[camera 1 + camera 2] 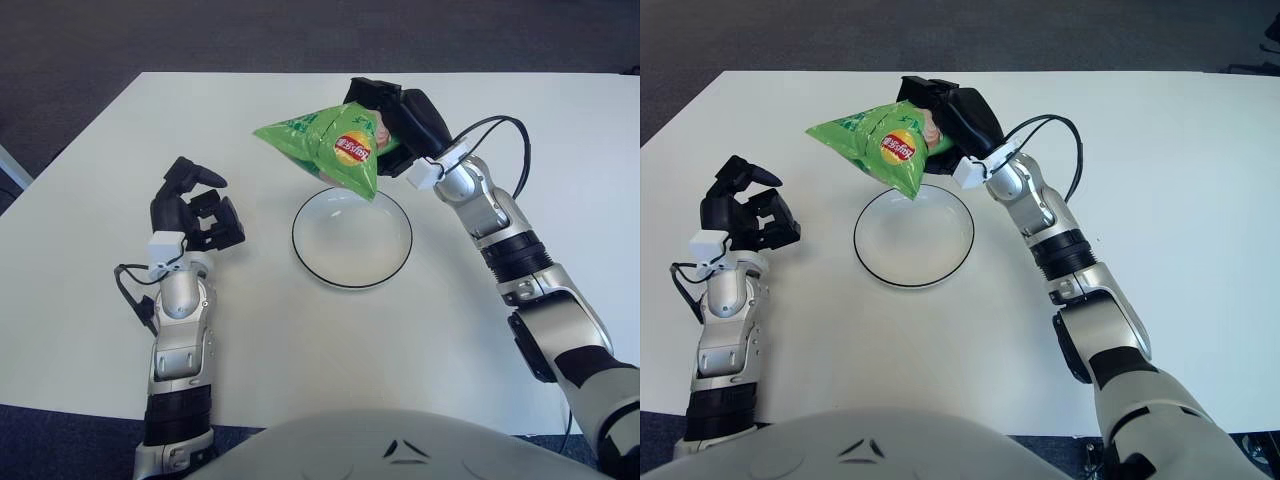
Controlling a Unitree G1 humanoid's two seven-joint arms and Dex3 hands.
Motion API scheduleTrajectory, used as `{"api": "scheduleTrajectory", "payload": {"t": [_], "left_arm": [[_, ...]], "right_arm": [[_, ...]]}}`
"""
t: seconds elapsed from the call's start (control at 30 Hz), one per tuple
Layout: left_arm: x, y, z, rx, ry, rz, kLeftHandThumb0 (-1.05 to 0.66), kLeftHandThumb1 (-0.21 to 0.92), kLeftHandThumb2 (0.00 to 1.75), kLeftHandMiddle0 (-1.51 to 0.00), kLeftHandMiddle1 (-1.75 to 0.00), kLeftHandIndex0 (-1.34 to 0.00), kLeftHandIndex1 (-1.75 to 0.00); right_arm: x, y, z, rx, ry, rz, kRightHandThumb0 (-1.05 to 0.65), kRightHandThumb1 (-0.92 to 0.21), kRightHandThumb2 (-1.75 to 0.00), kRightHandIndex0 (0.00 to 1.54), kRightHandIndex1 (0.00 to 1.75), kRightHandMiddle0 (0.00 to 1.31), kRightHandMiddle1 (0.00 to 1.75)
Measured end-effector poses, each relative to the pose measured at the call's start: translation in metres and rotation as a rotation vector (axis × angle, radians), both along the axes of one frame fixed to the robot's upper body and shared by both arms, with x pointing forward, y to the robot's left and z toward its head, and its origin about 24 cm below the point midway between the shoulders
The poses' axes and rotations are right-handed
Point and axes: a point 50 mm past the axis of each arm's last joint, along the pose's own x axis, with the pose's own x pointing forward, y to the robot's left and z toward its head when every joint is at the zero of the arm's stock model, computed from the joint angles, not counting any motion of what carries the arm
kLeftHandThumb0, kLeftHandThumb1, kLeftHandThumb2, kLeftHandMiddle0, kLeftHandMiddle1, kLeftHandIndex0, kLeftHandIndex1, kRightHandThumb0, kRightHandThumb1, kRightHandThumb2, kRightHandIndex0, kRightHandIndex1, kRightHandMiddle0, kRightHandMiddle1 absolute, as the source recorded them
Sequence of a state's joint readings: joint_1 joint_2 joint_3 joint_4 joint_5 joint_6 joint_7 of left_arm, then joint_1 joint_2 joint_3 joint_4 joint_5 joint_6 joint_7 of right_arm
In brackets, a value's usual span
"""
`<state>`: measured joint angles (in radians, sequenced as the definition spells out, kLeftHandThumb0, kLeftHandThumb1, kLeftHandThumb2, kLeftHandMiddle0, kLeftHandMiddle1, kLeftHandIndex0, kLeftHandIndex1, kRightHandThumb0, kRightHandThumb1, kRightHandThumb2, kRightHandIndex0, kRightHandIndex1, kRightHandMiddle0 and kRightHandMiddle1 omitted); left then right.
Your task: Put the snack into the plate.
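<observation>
Right hand: black fingers clamped on right end of snack, up off table, at far edge of plate. Arm runs back to lower right; black cable loops beside wrist.
Snack: green bag w/ red-yellow logo, held in air, tilted. Long side points left, lower corner hangs over plate's far rim. Can't tell if the corner touches the rim.
Plate: white, round, dark rim, on table center. Nothing lying in it; bag only overlaps far edge from above.
Left hand: left of plate, well apart from it. Fingers curled in, holding nothing. Forearm upright-ish, white block at wrist, thin cable at side.
Table: white, dark floor beyond far edge.
Snack vs plate: above + overlapping far rim, most of bag w/ bulk toward far-left of plate.
Hands apart: right at snack, left on other side of plate.
Near edge: robot's grey-white torso shows at bottom, btw. the arms.
</observation>
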<state>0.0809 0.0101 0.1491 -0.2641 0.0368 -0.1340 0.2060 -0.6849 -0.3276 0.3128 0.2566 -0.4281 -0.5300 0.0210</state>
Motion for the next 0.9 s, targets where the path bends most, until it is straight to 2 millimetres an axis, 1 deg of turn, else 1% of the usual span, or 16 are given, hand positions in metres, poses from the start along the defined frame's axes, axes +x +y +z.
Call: {"api": "scheduleTrajectory", "payload": {"t": [0.13,0.23,0.3,0.33,0.37,0.4,0.43,0.47,0.5,0.57,0.63,0.67,0.7,0.77,0.83,0.9], "left_arm": [[0.000,0.000,0.000,0.000,0.000,0.006,-0.53,0.20,1.46,-1.36,-1.75,-0.71,-1.75],[0.000,0.000,0.000,-0.001,0.000,0.004,-0.53,0.20,1.47,-1.35,-1.75,-0.71,-1.75],[0.000,-0.001,0.000,-0.002,0.001,0.003,-0.53,0.20,1.47,-1.35,-1.75,-0.72,-1.75],[0.000,-0.001,0.000,-0.002,0.000,0.002,-0.53,0.19,1.48,-1.35,-1.75,-0.72,-1.75],[0.000,-0.001,0.000,-0.003,0.000,0.002,-0.54,0.19,1.48,-1.35,-1.75,-0.72,-1.75],[0.000,-0.001,0.000,-0.004,0.000,0.001,-0.54,0.18,1.48,-1.35,-1.75,-0.73,-1.75],[0.000,-0.001,0.000,-0.004,0.000,0.001,-0.54,0.17,1.49,-1.35,-1.75,-0.73,-1.75],[0.000,-0.001,0.000,-0.004,0.000,0.001,-0.54,0.17,1.50,-1.35,-1.75,-0.74,-1.75],[0.000,-0.001,0.000,-0.005,0.000,0.001,-0.54,0.17,1.50,-1.35,-1.75,-0.74,-1.75],[0.000,-0.001,0.000,-0.005,0.001,0.002,-0.55,0.16,1.51,-1.35,-1.75,-0.74,-1.75],[0.000,-0.001,0.000,-0.006,0.001,0.002,-0.55,0.16,1.52,-1.34,-1.75,-0.75,-1.75],[0.000,-0.001,-0.001,-0.007,0.001,0.001,-0.55,0.16,1.52,-1.34,-1.75,-0.75,-1.75],[0.000,-0.001,-0.001,-0.009,0.000,0.001,-0.55,0.15,1.52,-1.34,-1.75,-0.75,-1.75],[0.000,-0.001,-0.001,-0.013,0.000,0.000,-0.55,0.15,1.52,-1.34,-1.75,-0.75,-1.75],[0.000,-0.001,-0.001,-0.014,0.000,0.000,-0.55,0.15,1.52,-1.34,-1.75,-0.75,-1.75],[0.000,-0.001,-0.001,-0.014,0.000,0.000,-0.55,0.15,1.52,-1.34,-1.75,-0.75,-1.75]], "right_arm": [[-0.003,0.000,-0.004,-0.051,0.052,0.067,-0.01,0.00,-1.65,0.86,1.73,0.66,1.65],[-0.007,-0.001,-0.008,-0.155,0.092,0.154,-0.01,-0.08,-1.54,0.78,1.74,0.64,1.60],[-0.008,-0.003,-0.011,-0.219,0.113,0.191,-0.01,-0.23,-1.34,0.64,1.74,0.61,1.52],[-0.009,-0.003,-0.013,-0.266,0.130,0.211,-0.18,-0.24,-1.24,0.41,1.71,0.40,1.56],[-0.009,-0.004,-0.015,-0.308,0.149,0.226,-0.25,-0.25,-1.20,0.33,1.69,0.32,1.58],[-0.009,-0.006,-0.017,-0.347,0.167,0.240,-0.35,-0.24,-1.15,0.21,1.60,0.21,1.56],[-0.009,-0.007,-0.018,-0.385,0.185,0.255,-0.43,-0.24,-1.11,0.13,1.39,0.13,1.46],[-0.009,-0.008,-0.019,-0.419,0.202,0.271,-0.46,-0.24,-1.09,0.11,1.31,0.11,1.42],[-0.009,-0.009,-0.019,-0.446,0.216,0.286,-0.51,-0.25,-1.05,0.07,1.12,0.07,1.31],[-0.010,-0.011,-0.019,-0.495,0.234,0.316,-0.58,-0.28,-1.00,0.03,0.88,0.03,1.19],[-0.010,-0.012,-0.020,-0.532,0.243,0.343,-0.68,-0.33,-0.92,0.01,0.56,0.01,1.02],[-0.010,-0.013,-0.020,-0.550,0.246,0.356,-0.69,-0.34,-0.90,0.01,0.50,0.01,0.99],[-0.010,-0.014,-0.021,-0.567,0.252,0.372,-0.76,-0.38,-0.86,0.00,0.27,0.00,0.87],[-0.010,-0.015,-0.022,-0.588,0.259,0.389,-0.80,-0.41,-0.82,0.00,0.18,0.00,0.81],[-0.010,-0.015,-0.024,-0.617,0.267,0.404,-0.87,-0.48,-0.73,0.00,0.07,0.00,0.69],[-0.009,-0.016,-0.025,-0.642,0.269,0.416,-0.91,-0.52,-0.68,0.00,0.04,0.00,0.63]]}}
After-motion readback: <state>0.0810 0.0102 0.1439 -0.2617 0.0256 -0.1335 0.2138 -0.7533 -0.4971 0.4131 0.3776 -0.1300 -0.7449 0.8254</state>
